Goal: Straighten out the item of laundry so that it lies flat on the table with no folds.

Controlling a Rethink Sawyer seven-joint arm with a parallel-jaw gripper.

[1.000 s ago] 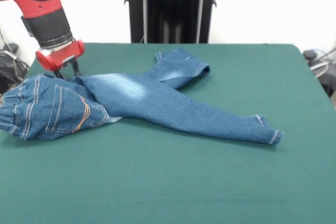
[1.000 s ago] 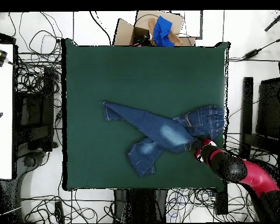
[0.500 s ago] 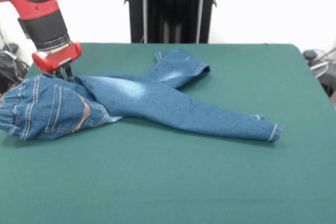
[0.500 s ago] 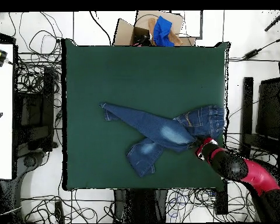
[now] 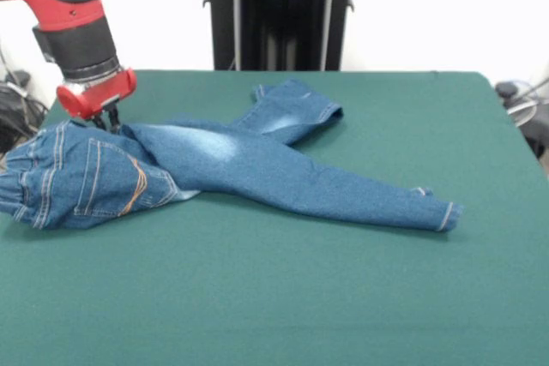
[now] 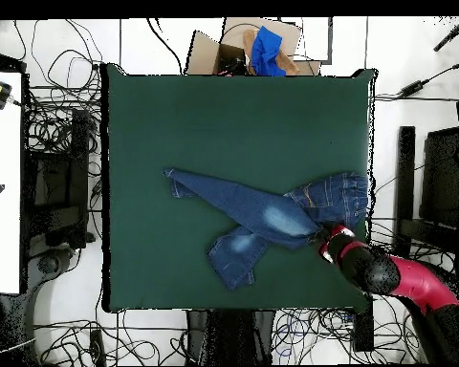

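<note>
hand (image 5: 108, 116) at about the same height, jeans (image 5: 232, 169) just beneath

No legible text, labels or nos. anywhere in either view.

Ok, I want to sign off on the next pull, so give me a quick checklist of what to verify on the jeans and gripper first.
1. Gripper is at the jeans: ok, it sits at the far edge of the seat part, near the waist end.
2. Grip on the cloth confirmed: cannot tell, the fingertips are too small and dark to read.
3. Jeans flat: not ok, one leg lies crossed under the other, and the seat is bunched.
4. Jeans fully on the table: not ok, the waistband sits at the table's edge.
5. Room to spread: ok, open green cloth lies on the other sides of the jeans.
</note>
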